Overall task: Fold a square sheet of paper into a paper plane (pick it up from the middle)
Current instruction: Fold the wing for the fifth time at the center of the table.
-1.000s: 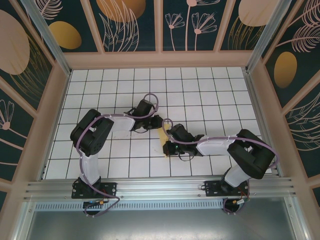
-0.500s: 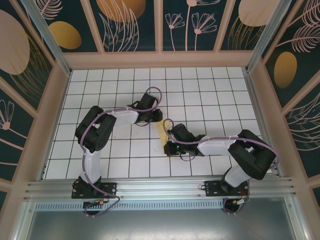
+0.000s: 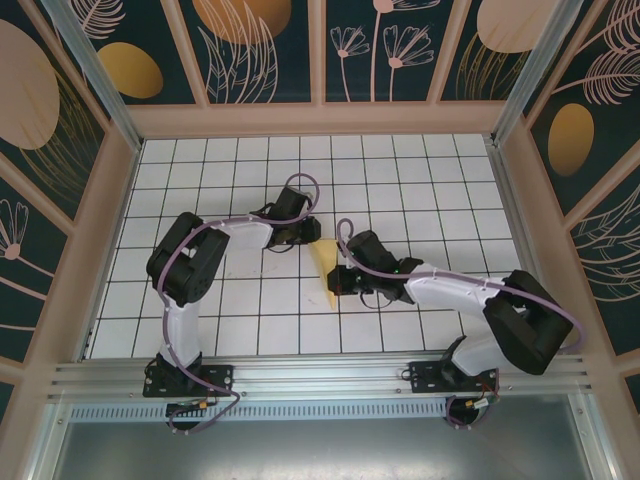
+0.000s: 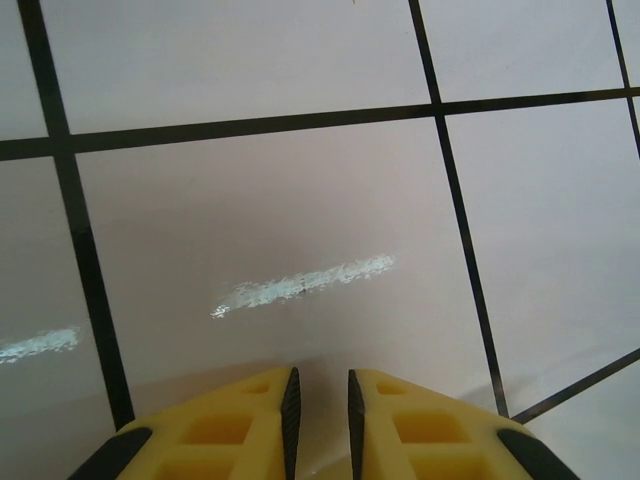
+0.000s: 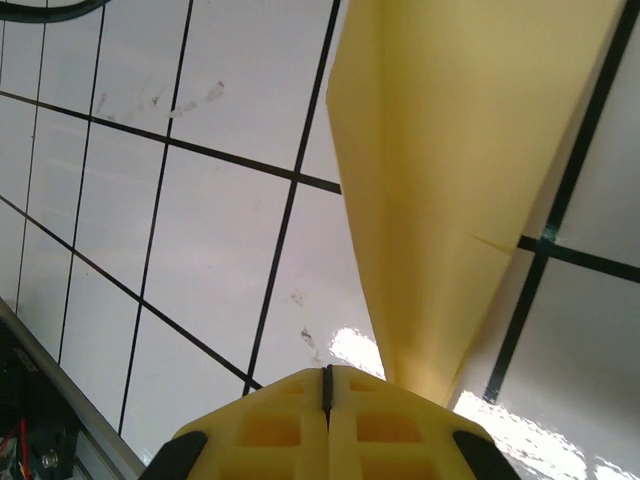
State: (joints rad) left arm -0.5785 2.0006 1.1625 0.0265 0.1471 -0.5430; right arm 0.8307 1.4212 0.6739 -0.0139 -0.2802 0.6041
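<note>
The square sheet of paper is folded into a slim, tapered yellow paper plane (image 3: 323, 274) lying on the white grid table between the two arms. In the right wrist view the paper plane (image 5: 450, 180) runs from beside my right finger up to the top right, with one crease corner showing. My right gripper (image 3: 339, 280) (image 5: 326, 385) is shut, pads together with nothing between them, and the paper's narrow end passes under its right finger. My left gripper (image 3: 311, 232) (image 4: 319, 400) hangs just beyond the paper's far tip, over bare tile, jaws a narrow gap apart and empty.
The table (image 3: 420, 190) of white grid tiles is walled by a beige frame (image 3: 320, 120) on three sides. A metal rail (image 3: 320, 375) with both arm bases runs along the near edge. Streaks of reflected light lie on the tile under the left gripper.
My left gripper has drawn back from the paper toward the far side and its jaws have parted slightly. The right arm has stretched out and more of the paper now shows.
</note>
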